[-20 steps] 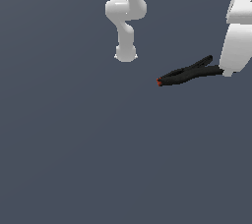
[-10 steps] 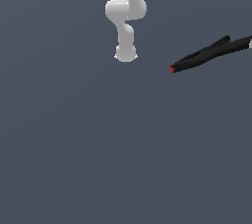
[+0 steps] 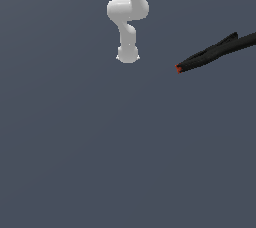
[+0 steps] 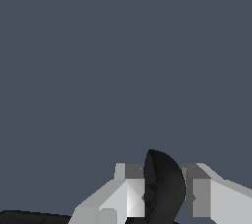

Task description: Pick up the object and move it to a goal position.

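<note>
The object (image 3: 212, 52), a small black spring clamp with a red-orange tip, hangs in the air at the exterior view's right edge, its tip pointing to that view's left and slightly down. One of its handles runs out of the frame. The gripper itself is outside the exterior view. In the wrist view my gripper (image 4: 165, 196) is shut on the object (image 4: 164, 186), whose black rounded body sits squeezed between the two grey fingers (image 4: 129, 193).
The white arm's base and lower links (image 3: 128, 14) stand at the top middle of the exterior view. A plain grey-blue floor (image 3: 100, 147) fills everything else. A dark strip (image 4: 29, 216) shows at the wrist view's edge.
The clamp has risen and shifted toward the exterior view's right. The white gripper body seen beside it one second ago has left that view.
</note>
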Motion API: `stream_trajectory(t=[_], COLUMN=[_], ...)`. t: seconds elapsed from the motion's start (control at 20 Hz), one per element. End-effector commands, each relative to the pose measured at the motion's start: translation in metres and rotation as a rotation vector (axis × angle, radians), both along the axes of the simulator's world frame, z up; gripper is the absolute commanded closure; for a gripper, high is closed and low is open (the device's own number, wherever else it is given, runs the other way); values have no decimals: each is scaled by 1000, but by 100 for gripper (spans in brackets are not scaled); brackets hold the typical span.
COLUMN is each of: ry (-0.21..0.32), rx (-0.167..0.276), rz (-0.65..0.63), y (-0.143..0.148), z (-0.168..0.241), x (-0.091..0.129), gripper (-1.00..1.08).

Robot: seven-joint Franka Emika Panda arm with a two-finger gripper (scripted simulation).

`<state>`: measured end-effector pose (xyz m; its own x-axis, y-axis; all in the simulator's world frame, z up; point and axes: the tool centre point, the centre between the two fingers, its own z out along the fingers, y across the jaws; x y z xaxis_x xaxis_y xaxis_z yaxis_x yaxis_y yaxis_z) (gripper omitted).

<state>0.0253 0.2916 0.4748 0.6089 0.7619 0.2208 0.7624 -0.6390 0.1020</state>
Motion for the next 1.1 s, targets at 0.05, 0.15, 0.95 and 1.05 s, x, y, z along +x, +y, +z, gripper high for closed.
stream_trajectory(t=[0.05, 0.15, 0.95, 1.05], ry=[0, 0, 0, 0], rx=[0, 0, 0, 0], rz=[0, 0, 1, 1], y=[0, -1, -9, -9], z=[1, 3, 70, 71], x=[0, -1, -27, -28], gripper=[108, 108, 108, 108])
